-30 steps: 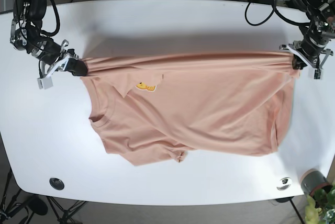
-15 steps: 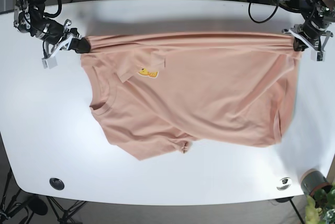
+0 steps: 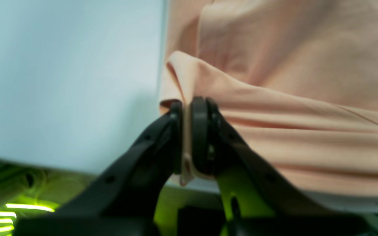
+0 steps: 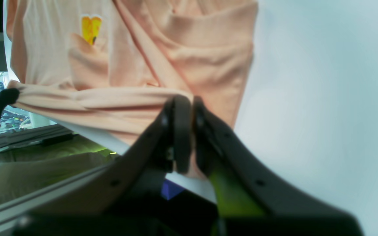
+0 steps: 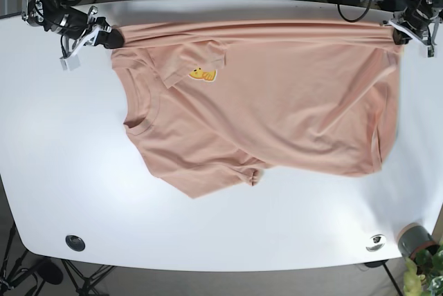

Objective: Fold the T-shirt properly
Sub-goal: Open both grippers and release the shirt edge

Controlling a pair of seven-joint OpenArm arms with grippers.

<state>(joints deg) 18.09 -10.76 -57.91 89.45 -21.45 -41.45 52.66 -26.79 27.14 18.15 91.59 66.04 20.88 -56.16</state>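
The white bench [image 5: 62,171] carries the peach T-shirt [image 5: 277,109], which lies spread across its far half. Its long axis runs across the bench from side to side, with the collar [image 5: 138,102] toward the right arm's side and the hem [image 5: 387,102] toward the left arm's side. The far edge of the shirt is drawn out in a taut, nearly straight line close to the bench's back edge, and the rest trails toward the camera, with one sleeve [image 5: 239,171] bunched at the near side.

That taut edge hangs between the two pincers, so the whole garment lies on the near side of both; any fold would likely bring the held edge forward over the body. Each arm is nearest to its own corner and well apart from the other.

The right pincer [image 5: 104,35] is closed on the shoulder corner; the wrist view shows the cloth nipped between its tips, with the yellow badge [image 4: 90,28] beyond. The left pincer [image 5: 401,33] is likewise clamped tight on the hem corner, a thin sliver of fabric caught between its jaws.
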